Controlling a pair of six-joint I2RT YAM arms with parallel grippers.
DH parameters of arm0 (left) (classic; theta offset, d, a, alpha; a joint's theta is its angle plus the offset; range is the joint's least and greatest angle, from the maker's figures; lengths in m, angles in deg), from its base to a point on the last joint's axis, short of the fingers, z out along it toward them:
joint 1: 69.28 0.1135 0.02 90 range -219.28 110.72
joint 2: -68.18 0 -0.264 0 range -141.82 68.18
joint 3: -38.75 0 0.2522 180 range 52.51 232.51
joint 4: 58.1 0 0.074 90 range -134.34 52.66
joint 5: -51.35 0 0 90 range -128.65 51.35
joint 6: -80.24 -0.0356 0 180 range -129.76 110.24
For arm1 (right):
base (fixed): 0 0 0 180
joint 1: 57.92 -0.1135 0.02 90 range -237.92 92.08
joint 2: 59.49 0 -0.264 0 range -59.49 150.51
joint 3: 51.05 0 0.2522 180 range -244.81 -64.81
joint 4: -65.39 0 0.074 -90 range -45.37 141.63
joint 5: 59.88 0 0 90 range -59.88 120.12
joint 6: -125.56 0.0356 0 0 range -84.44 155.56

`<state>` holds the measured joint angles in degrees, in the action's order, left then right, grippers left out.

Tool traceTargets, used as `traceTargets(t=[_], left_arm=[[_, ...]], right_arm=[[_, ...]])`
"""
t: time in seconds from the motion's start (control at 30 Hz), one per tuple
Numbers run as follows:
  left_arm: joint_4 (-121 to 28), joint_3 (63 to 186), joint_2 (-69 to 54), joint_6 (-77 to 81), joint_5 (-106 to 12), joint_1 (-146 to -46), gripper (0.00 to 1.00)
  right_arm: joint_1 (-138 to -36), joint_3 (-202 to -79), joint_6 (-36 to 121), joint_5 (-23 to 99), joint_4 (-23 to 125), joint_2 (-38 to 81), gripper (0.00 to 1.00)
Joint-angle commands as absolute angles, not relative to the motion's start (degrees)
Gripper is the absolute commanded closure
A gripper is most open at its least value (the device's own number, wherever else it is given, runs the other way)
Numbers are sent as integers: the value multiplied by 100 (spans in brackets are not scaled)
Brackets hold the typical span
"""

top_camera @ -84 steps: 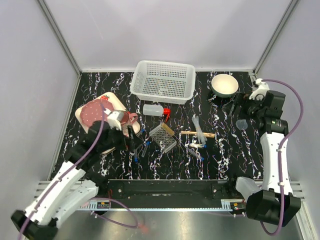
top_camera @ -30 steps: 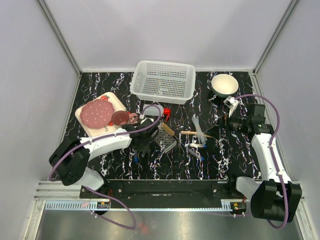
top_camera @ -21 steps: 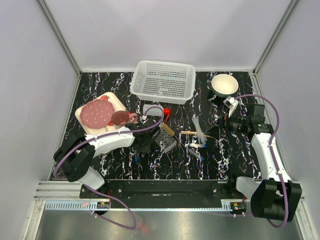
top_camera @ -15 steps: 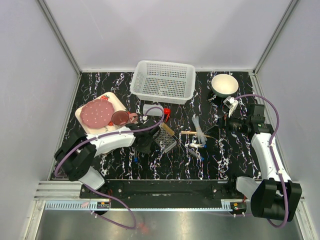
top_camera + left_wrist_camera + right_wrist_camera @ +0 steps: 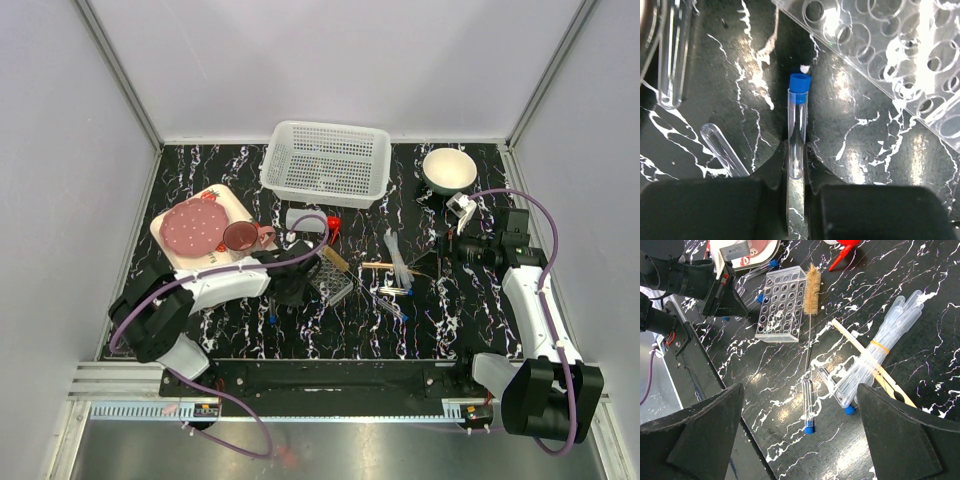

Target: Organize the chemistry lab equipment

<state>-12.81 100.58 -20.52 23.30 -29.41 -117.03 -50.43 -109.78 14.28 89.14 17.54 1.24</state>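
My left gripper is shut on the round end of a blue-capped test tube that lies on the black marble table, cap pointing toward the clear tube rack. From above, this gripper sits just left of the rack. Two more tubes lie to its left. My right gripper hangs open above another blue-capped tube, beside the banded pipettes and wooden sticks. The red-capped bottle lies behind the rack.
A white mesh basket stands at the back middle and a white bowl at the back right. The strawberry tray with plate and pink mug is at the left. A bottle brush lies against the rack.
My left gripper's jaws have closed onto the blue-capped tube beside the rack. The right arm has moved down and sideways and stayed open.
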Motion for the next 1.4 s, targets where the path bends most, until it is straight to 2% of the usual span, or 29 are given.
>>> traceTargets(t=[0.0,0.23,0.4,0.5,0.67,0.73,0.97,1.1,1.23,1.33,1.37], left_arm=[[-1419,9821,-1770,2478,-2968,-11902,97],[-1673,9567,-338,2899,-3423,-12359,99],[-3227,8996,1128,3382,-3821,-12413,99],[-4588,8688,1501,3681,-3829,-12413,99],[-6433,8888,1055,3963,-3689,-12413,99],[-6683,9091,843,4034,-3584,-12421,99],[-7605,9663,104,4525,-3522,-12448,99],[-7984,9593,-19,4903,-3329,-12518,99],[-8072,9654,-168,4992,-3250,-12597,99],[-8160,9680,-265,5088,-3232,-12623,99],[-8152,9689,-292,5106,-3223,-12632,99]], right_arm=[[-5062,-10989,1288,8997,1841,36,0],[-5080,-11103,1034,9506,1472,18,0],[-5483,-11542,621,9648,919,246,0],[-5983,-11920,664,9752,567,422,0],[-6625,-12508,1601,10420,575,721,0],[-6845,-12615,2024,10518,907,792,0],[-7365,-12326,4729,9947,3016,739,0],[-7365,-12246,5154,9622,3387,818,3],[-7374,-12211,5629,9621,3852,941,12],[-7374,-12167,5981,9691,4134,1073,23],[-7374,-12167,6112,9718,4196,1108,30]])
